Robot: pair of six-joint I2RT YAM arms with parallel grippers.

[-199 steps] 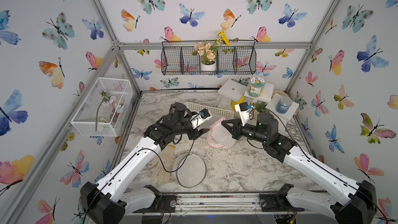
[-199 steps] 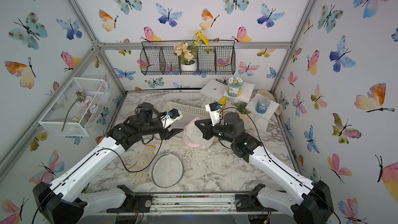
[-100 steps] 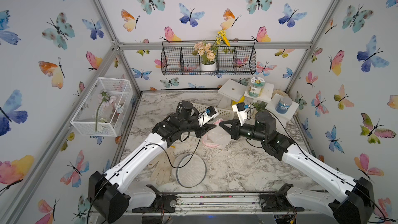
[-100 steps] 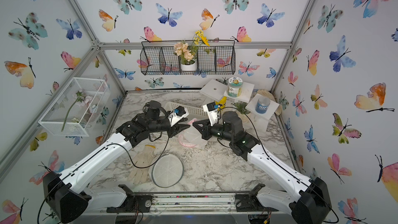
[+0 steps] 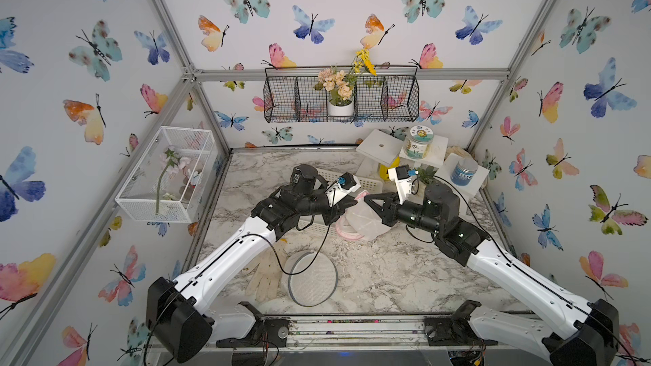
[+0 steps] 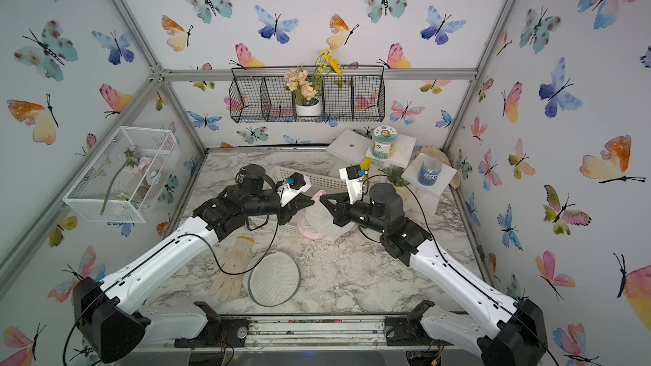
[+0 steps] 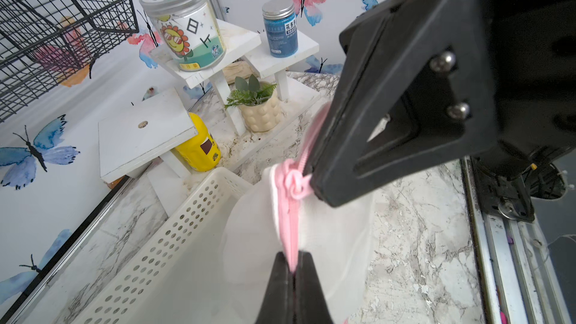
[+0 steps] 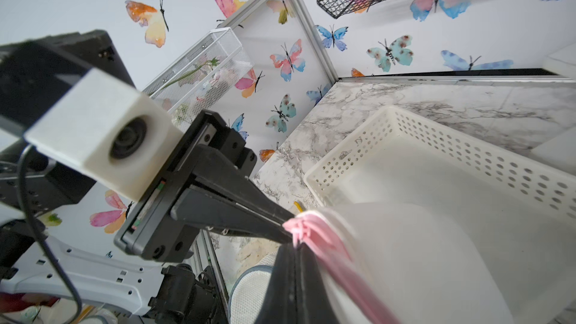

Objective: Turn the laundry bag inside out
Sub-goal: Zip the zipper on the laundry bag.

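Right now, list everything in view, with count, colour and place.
laundry bag: 1, white with pink trim, mid-table
basket: 1, white plastic, behind the bag
mesh disc: 1, white with grey rim, front of table
glove: 1, cream, beside the disc
jars: 2, one sunflower-labelled, one blue, on the stands
stands: 3, white, back right corner
bottle: 1, yellow, under a stand
potted plant: 1, green, cream pot, among the stands
wire rack: 1, black, back wall, holds a flower pot
wire box: 1, white, left wall, holds a pink flower
table: 1, marble
left tool: 1, black, shut on the bag
right tool: 1, black, shut on the bag
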